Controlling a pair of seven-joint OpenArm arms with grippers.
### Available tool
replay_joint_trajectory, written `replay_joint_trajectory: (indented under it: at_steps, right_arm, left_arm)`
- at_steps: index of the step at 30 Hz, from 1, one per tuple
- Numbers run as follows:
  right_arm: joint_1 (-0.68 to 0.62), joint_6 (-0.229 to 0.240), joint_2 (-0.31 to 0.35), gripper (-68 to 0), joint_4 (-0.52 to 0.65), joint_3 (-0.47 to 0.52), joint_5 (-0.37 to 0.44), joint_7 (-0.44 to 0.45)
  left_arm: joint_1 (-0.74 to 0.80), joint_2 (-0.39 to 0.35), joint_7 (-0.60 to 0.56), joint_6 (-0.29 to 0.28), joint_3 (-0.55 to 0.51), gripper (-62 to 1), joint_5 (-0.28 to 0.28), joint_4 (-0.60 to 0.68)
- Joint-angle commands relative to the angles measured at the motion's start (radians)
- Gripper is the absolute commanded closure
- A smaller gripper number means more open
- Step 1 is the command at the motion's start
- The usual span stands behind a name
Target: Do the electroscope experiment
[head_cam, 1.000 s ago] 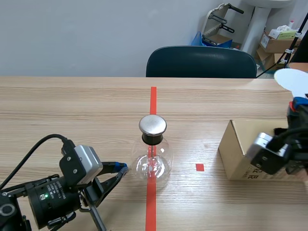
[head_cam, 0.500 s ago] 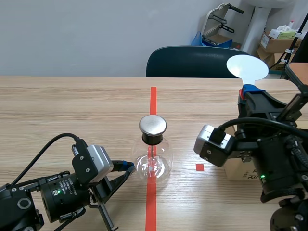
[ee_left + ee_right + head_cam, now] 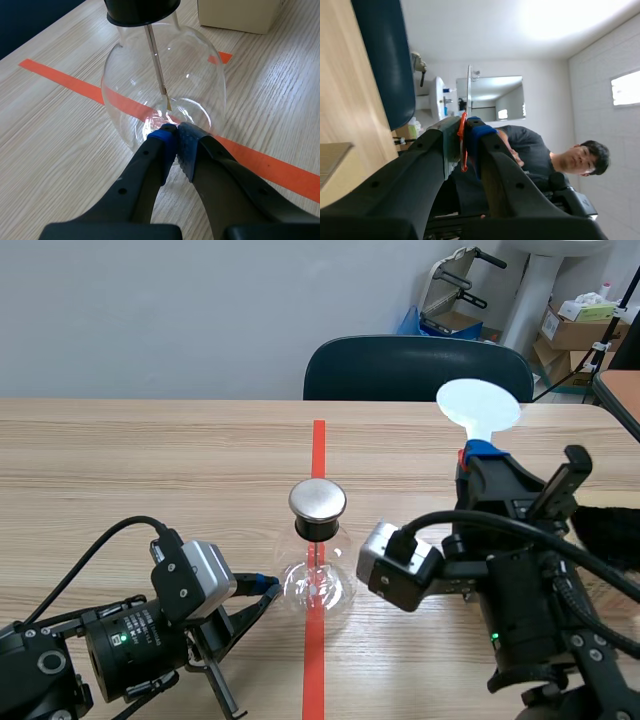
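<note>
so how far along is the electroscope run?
Done: the right fingers are shut on the handle of the white disc, which is held up above the table. In hand: the disc is off to the side of the flask, not yet at its metal cap. The left fingers are shut, with their tips at the glass base. Left: bring the disc to the cap.

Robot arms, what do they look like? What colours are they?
The left arm and right arm are chunky and black, each with a silver camera box at the wrist, looping black cables and a tiny green light. Each end effector has two thick black fingers tipped with blue on the left arm, and blue and red on the right.
</note>
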Motion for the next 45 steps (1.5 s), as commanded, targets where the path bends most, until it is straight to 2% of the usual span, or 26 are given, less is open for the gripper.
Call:
replay_joint_trajectory:
  at_steps: [1, 12, 23, 27, 35, 45]
  right_arm:
    - [0.002, -0.012, 0.008, -1.8, -0.003, -0.009, -0.001, -0.013]
    - [-0.012, -0.012, 0.008, -1.8, -0.045, -0.051, -0.001, -0.051]
    - [-0.04, -0.012, 0.045, -1.8, -0.048, -0.051, -0.001, 0.018]
    - [-0.042, -0.031, 0.055, -1.8, -0.048, -0.051, -0.001, 0.018]
    - [-0.042, -0.031, 0.06, -1.8, -0.048, -0.051, -0.001, 0.021]
    - [-0.042, -0.031, 0.06, -1.7, -0.048, -0.051, -0.001, 0.02]
  left_arm:
    - [-0.003, 0.013, -0.014, -0.001, -0.001, -2.9, -0.006, 0.016]
    - [-0.003, 0.015, -0.019, 0.0, -0.001, -2.9, -0.006, 0.016]
    - [-0.003, 0.015, -0.018, 0.006, -0.001, -2.9, -0.006, 0.016]
    - [-0.003, 0.015, -0.018, 0.006, -0.001, -2.9, -0.005, 0.016]
    - [-0.003, 0.014, 0.01, 0.006, -0.001, -2.9, -0.006, 0.016]
    - [-0.002, -0.003, -0.065, 0.006, -0.002, -2.9, -0.008, 0.016]
